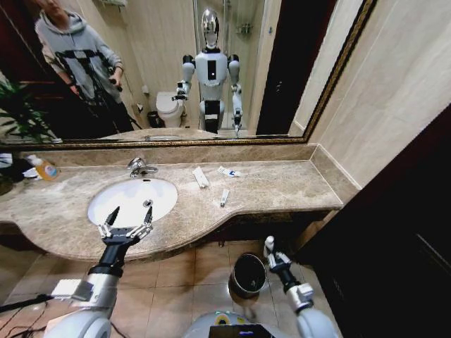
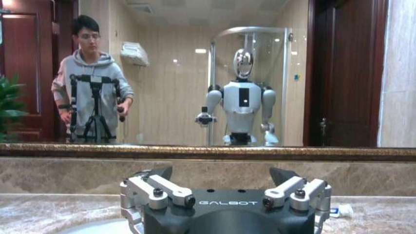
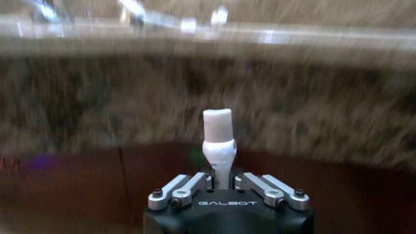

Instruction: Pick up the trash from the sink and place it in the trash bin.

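Right gripper (image 1: 270, 255), closed on 1 small white bottle (image 3: 217, 134) by its base, hangs at 1 o'clock from the trash bin (image 1: 248, 274), so the bottle could slip and miss, while the left gripper (image 1: 127, 221) waits spread open over the sink (image 1: 134, 199).

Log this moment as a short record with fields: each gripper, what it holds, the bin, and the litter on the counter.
left gripper: open, high over the sink
right gripper: shut on a small white-capped bottle, low beside the bin
bin: on the floor below the counter
counter litter: flat packet, white-blue wrapper, small tube, all right of the sink
soap bottle: far left by the mirror
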Robot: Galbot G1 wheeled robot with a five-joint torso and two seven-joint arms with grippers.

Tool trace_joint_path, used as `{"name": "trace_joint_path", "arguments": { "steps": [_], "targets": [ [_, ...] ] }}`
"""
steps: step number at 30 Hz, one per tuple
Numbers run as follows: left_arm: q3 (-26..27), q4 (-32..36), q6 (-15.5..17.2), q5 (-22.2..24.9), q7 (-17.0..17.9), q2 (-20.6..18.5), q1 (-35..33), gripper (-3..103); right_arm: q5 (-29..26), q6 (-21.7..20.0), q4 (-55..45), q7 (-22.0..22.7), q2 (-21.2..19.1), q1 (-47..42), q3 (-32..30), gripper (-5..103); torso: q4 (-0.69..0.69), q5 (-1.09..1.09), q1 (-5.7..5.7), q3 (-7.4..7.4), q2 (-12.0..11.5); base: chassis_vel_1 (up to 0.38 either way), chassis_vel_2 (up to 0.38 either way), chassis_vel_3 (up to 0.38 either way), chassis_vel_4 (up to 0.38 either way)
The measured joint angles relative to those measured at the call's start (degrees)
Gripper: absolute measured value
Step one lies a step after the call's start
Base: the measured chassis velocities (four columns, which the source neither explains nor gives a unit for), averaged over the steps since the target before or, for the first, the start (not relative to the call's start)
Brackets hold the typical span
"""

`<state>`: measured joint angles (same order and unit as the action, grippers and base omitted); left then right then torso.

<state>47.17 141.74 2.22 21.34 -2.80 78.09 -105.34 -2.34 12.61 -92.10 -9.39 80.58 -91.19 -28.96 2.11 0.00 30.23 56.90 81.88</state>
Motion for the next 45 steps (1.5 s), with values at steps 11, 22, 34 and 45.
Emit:
{"name": "trace_joint_path", "arguments": {
  "steps": [11,22,34,45],
  "targets": [
    [0.00,0.00,0.00,0.00,0.00,0.00,0.00,100,7.36,-3.11,22.15,1.94,3.49,12.07,1.63,14,0.00,0.00,0.00,0.00,0.00,0.000,0.000,0.000,0.000],
    [0.00,0.00,0.00,0.00,0.00,0.00,0.00,100,13.86,-3.94,34.15,0.28,3.76,18.37,2.06,14,-0.01,-0.01,0.00,0.00,0.00,0.000,0.000,0.000,0.000],
    [0.00,0.00,0.00,0.00,0.00,0.00,0.00,100,20.73,2.41,45.44,2.89,5.84,23.55,0.46,14,0.00,-0.01,0.00,0.00,0.00,0.000,0.000,0.000,0.000],
    [-0.01,0.00,0.00,0.00,0.00,0.00,0.00,100,20.99,2.91,46.57,4.39,5.96,24.05,0.37,45,0.00,0.00,0.00,0.00,0.00,0.000,0.000,0.000,0.000]
  ]
}}
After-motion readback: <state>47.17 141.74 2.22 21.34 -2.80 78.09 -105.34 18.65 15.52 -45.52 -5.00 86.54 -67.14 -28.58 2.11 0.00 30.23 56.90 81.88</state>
